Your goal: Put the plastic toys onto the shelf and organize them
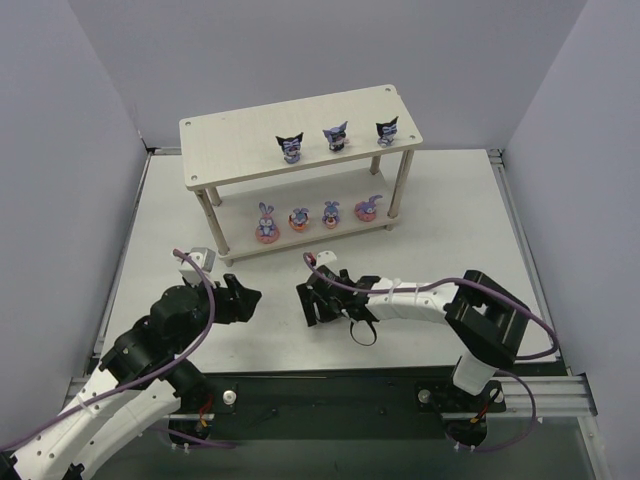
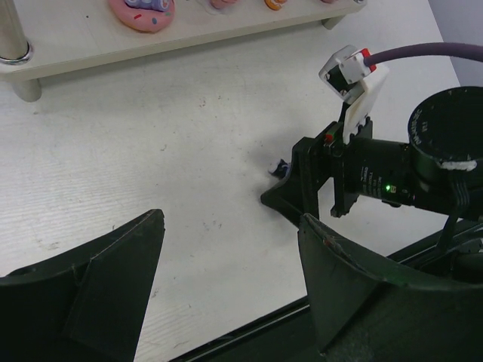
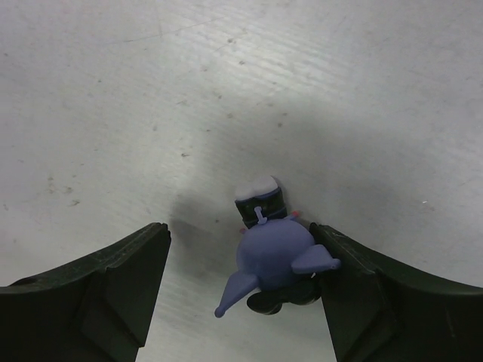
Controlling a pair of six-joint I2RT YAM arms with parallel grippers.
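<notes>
The white surface (image 1: 450, 230) is seen whole only from the top camera, with the shelf (image 1: 240, 135) standing along its far edge. Toward the near edge, the left tool (image 1: 243, 298) and the right tool (image 1: 310, 303) are found near each other, the left one raised and the right one low.

Seven toys are counted on the shelf: three dark figures (image 1: 336, 136) in a row on the top board and four bunnies (image 1: 299, 219) in a row on the lower board.

The eighth toy, a fourth dark figure (image 3: 273, 253), is hidden under the right tool in the top view. It is shown by the right wrist camera resting on the surface between that tool's widely spread fingers, against one finger and apart from the other. In the left wrist view only a sliver of it is seen beside the right tool. The left tool's fingers are spread wide there, with nothing between them.
</notes>
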